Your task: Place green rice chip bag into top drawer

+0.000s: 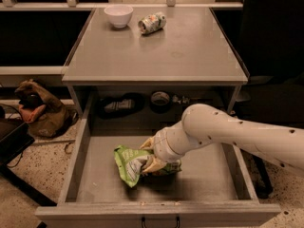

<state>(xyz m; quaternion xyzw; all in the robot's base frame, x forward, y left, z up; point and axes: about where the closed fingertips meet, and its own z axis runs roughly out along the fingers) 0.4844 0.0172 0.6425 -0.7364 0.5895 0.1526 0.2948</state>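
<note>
The green rice chip bag (128, 164) is crumpled and lies on the grey bottom of the pulled-out top drawer (85, 177), left of its middle. My gripper (150, 156) reaches in from the right on the white arm (223, 132) and is down inside the drawer. Its pale fingers (147, 144) are opening at the right end of the bag, which rests on the drawer floor. The drawer's small dark handle (159, 221) shows at the front edge.
On the tabletop stand a white bowl (118, 15) and a crushed printed can (152, 23). A dark shelf recess (142, 103) behind the drawer holds clutter. A brown bag (38, 109) lies on the floor at left.
</note>
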